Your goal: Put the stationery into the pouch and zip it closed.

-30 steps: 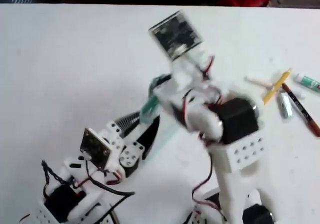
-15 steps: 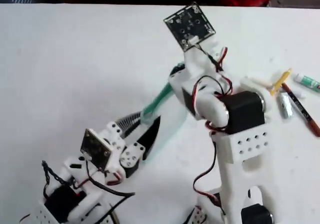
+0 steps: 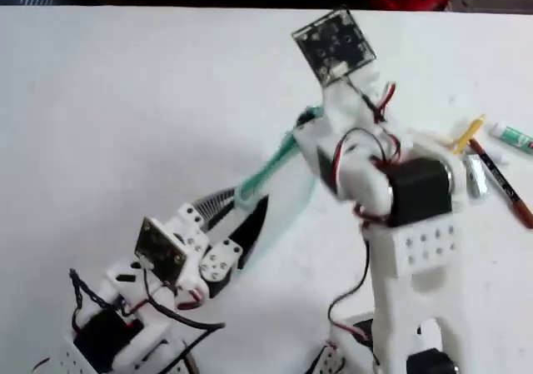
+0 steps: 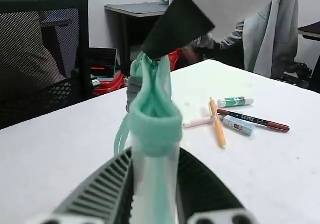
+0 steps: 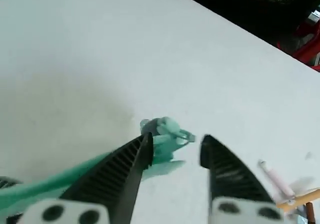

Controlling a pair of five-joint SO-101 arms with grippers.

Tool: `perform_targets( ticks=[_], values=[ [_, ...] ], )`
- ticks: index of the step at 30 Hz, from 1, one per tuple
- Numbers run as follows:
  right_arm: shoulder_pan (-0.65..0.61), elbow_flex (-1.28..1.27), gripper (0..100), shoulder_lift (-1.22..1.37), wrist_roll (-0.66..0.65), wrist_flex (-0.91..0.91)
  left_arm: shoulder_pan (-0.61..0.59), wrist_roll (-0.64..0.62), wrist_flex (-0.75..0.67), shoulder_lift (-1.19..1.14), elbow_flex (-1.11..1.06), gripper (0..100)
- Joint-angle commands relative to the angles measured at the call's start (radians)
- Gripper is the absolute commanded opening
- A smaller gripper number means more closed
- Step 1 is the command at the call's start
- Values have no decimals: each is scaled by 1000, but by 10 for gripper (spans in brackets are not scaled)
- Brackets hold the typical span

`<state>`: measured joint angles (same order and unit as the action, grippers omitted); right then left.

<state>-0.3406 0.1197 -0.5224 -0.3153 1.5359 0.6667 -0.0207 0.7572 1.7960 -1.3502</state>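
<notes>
Two robot arms work a see-through pouch (image 3: 279, 195) with a teal zipper edge at the middle of a white counter (image 3: 125, 99). The left tool (image 3: 248, 204), at the near left, is clamped on the near end of the pouch. Its ribbed finger and its black finger press the teal band from either side (image 4: 152, 159). From there the pouch runs away to the far right, toward the right arm.

The right tool (image 5: 175, 144) stands at the pouch's far end with its fingers parted and bare counter showing between them. The teal zipper end (image 5: 167, 128) lies just beside the tip of one finger; whether that finger touches it cannot be told.

The stationery lies loose on the counter at the far right, well apart from the pouch and outside it. A yellow pen (image 3: 466, 132) lies across a white stick (image 3: 429, 137). A red marker (image 3: 500, 178) lies just right of them, with a small pale blue item (image 3: 475, 174) between pen and marker. A green-and-white tube (image 3: 512, 137) lies farthest right.
</notes>
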Motion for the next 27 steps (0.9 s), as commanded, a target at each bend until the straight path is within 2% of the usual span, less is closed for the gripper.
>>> perform_targets(
  ticks=[1, 4, 7, 11, 19, 23, 27],
  values=[
    [-28, 91, 346, -94, -11, 68, 50, 14, 2, 12, 3, 120],
    [68, 166, 315, -148, -20, 99, 15, -14, 11, 12, 3, 124],
    [251, 181, 278, -156, -46, 97, -8, -9, 14, 12, 3, 124],
    [479, 135, 276, -124, -60, 91, -8, -11, 17, 12, 2, 124],
    [852, 126, 273, 150, -290, -16, -8, -8, 86, 12, 8, 178],
    [957, 126, 273, 354, -330, -94, -21, -8, 83, 12, 2, 180],
    [966, 126, 273, 564, -324, -128, -71, -12, 44, 10, -31, 177]
  ],
)
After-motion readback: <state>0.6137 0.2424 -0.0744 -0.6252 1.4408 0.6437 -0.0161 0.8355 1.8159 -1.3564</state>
